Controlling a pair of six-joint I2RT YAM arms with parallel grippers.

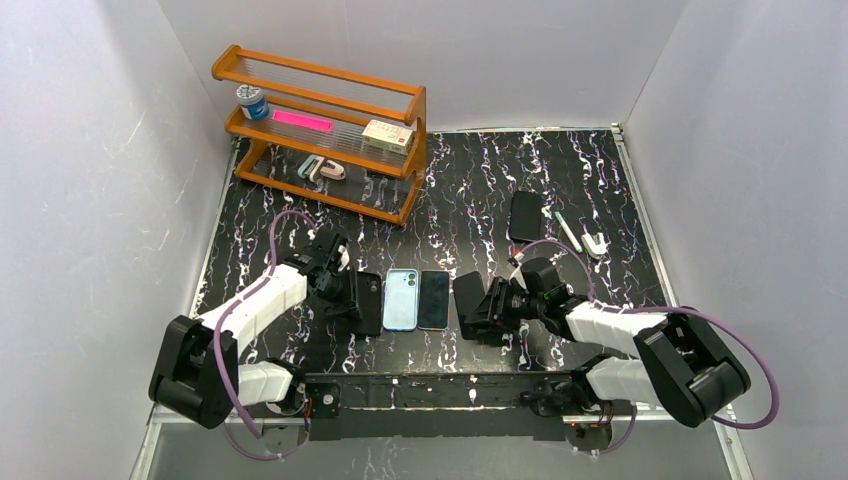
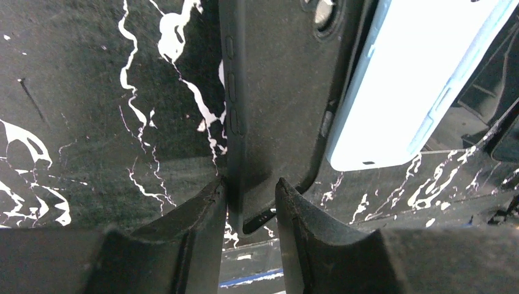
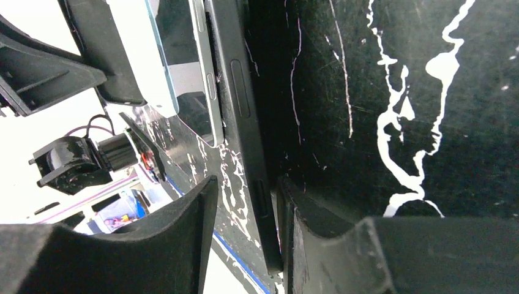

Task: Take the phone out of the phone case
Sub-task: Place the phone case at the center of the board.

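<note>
A black phone case [image 1: 369, 303] with a camera hole lies flat left of a light blue phone [image 1: 401, 299]. My left gripper [image 1: 353, 302] is open at the case's near end, which fills the gap between the fingers in the left wrist view [image 2: 275, 92], with the light blue phone [image 2: 416, 73] beside it. A dark phone [image 1: 433, 299] lies screen up to the right of the blue one. My right gripper [image 1: 480, 312] is open around a thin black slab with side buttons [image 3: 235, 86], which rests against one finger [image 3: 294, 208]. The other finger stands apart.
A wooden shelf [image 1: 320, 130] with small items stands at the back left. Another black phone or case [image 1: 526, 215], a pen [image 1: 568, 232] and a white clip [image 1: 594, 243] lie at the right. The table's near edge is just to the near side of both grippers.
</note>
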